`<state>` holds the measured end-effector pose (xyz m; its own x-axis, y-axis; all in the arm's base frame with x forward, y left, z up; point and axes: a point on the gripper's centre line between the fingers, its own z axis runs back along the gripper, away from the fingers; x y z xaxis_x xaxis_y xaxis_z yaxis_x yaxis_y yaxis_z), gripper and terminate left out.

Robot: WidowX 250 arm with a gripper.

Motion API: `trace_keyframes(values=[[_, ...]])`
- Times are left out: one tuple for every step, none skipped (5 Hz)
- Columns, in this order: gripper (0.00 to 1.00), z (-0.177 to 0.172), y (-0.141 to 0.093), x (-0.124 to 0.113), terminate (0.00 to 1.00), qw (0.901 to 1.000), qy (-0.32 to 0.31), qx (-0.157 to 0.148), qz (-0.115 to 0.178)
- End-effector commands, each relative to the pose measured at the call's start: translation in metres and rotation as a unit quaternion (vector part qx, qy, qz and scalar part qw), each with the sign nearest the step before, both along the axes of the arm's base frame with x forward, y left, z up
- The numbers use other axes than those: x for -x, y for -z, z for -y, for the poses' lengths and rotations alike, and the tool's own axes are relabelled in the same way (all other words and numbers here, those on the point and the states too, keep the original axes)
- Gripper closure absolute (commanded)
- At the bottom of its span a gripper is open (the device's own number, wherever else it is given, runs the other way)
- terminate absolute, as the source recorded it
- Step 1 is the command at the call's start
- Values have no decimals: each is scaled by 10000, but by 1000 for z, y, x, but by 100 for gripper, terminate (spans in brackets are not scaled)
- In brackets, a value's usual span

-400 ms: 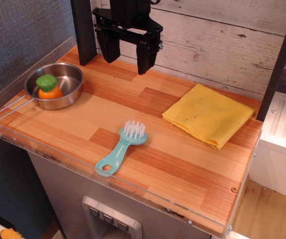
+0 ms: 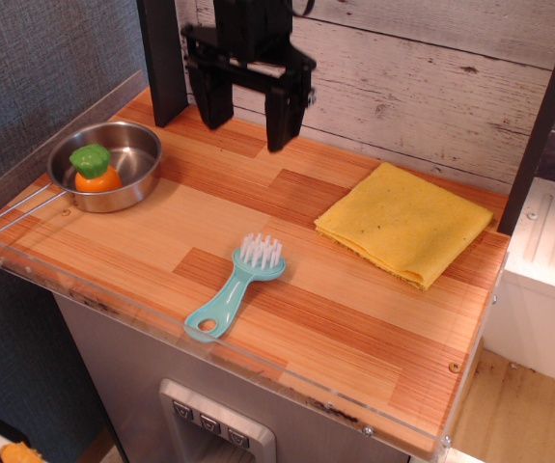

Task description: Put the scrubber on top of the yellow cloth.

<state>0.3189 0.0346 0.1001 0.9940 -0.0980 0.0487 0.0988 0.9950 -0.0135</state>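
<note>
The teal scrubber (image 2: 235, 286) lies flat on the wooden counter near the front edge, white bristles pointing up and away, handle with its hole toward the front left. The folded yellow cloth (image 2: 404, 224) lies at the right of the counter, apart from the scrubber. My black gripper (image 2: 247, 133) hangs open and empty above the back of the counter, well behind the scrubber and left of the cloth.
A small steel pan (image 2: 106, 166) with a long handle sits at the left, holding an orange and green toy vegetable (image 2: 95, 168). A dark post (image 2: 164, 60) stands at the back left. A clear plastic lip (image 2: 258, 362) runs along the counter's front edge.
The gripper has moved slightly down. The scrubber, cloth and pan have not moved.
</note>
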Motion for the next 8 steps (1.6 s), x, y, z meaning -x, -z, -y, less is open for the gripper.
trace_keyframes(values=[[0,7,18,56,0,10000,-41,42,2],[0,6,48,80,0,9988,-78,-342,-334],[0,7,68,78,0,9971,-151,-630,-387],[0,15,76,66,0,9975,-193,-624,-277],[0,21,83,60,0,9976,-132,-649,-215],[0,24,87,60,0,9974,-122,-692,-175],[100,21,89,62,0,9970,-127,-741,-173],[100,21,86,65,0,9968,-80,-778,-132]])
